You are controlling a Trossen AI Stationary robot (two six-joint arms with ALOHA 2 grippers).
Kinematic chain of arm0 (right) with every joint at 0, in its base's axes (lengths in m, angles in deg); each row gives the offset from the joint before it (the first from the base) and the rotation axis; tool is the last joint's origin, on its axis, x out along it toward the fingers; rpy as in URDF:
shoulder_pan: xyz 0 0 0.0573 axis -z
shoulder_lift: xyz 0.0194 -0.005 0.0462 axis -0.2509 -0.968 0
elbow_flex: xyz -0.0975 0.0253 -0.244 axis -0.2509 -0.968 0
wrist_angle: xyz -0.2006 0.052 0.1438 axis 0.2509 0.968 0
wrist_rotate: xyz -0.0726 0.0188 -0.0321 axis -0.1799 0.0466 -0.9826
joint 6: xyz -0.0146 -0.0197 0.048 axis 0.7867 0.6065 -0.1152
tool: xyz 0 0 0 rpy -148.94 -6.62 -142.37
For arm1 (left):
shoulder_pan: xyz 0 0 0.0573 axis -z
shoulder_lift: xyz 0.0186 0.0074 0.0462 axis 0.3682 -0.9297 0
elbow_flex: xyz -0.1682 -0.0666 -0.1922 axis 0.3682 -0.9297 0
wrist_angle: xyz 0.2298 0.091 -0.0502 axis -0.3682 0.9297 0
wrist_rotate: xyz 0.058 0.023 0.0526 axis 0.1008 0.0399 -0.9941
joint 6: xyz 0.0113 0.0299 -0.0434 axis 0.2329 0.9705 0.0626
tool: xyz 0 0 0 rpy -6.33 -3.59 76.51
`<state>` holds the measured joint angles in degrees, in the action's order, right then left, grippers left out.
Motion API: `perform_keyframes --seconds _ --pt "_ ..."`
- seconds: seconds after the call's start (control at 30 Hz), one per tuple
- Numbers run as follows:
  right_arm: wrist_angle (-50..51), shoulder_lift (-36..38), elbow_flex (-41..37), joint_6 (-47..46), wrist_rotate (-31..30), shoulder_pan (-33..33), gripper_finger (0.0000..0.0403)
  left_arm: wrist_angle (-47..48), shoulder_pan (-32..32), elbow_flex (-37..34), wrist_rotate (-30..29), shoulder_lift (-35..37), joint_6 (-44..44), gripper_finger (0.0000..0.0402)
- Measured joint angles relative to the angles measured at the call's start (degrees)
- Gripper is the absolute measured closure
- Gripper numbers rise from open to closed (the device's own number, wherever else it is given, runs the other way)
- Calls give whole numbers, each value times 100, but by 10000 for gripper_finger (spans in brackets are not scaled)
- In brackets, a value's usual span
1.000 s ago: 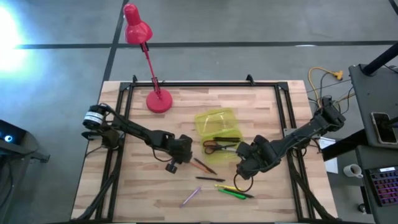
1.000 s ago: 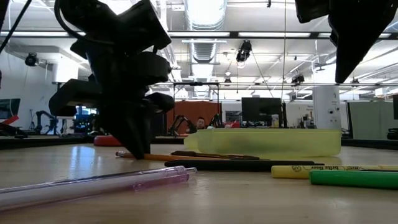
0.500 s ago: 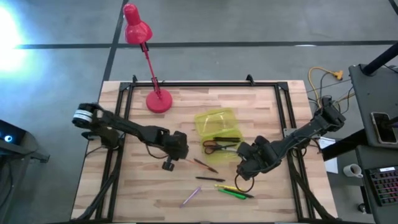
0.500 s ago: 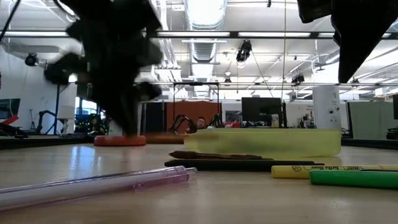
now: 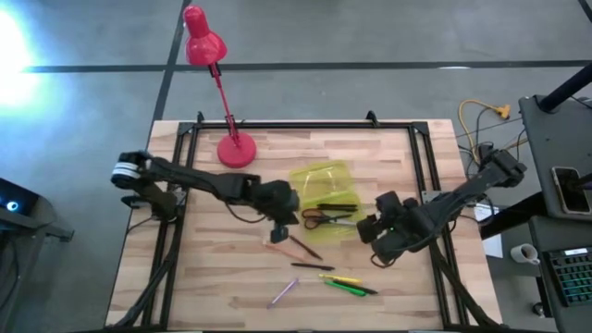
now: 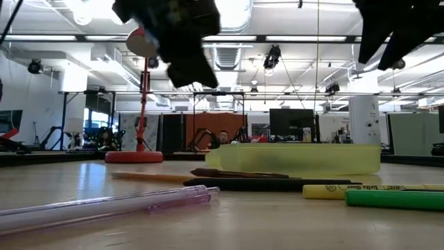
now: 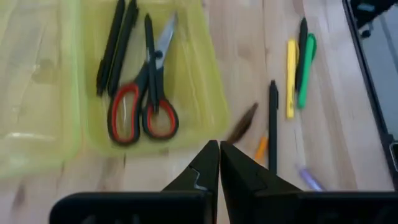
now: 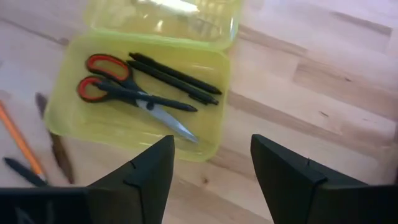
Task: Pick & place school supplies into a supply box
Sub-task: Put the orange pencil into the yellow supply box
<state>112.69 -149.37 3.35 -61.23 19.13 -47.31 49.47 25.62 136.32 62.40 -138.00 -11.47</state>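
With the left gripper [image 7: 219, 163] pressed together, we should probably pinch the thin, light brown pencil [image 7: 242, 122] just beyond mid-shaft.

No legible text, label, brand or number anywhere. Only a line of small dark print along the barrel of the yellow marker [image 6: 361, 189] lying on the counter in the low view, too small to make out. Nothing readable on the supply box [image 5: 322, 190] or the other pens.
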Motion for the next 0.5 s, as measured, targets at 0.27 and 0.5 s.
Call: perform_keyframes --seconds 0.27,0.5 --pt "-17 103 -29 93 -21 -440 199 2555 361 1066 99 -693 1811 401" --pt "-56 -337 -66 -133 -13 -666 199 2366 807 704 128 -609 1294 399"
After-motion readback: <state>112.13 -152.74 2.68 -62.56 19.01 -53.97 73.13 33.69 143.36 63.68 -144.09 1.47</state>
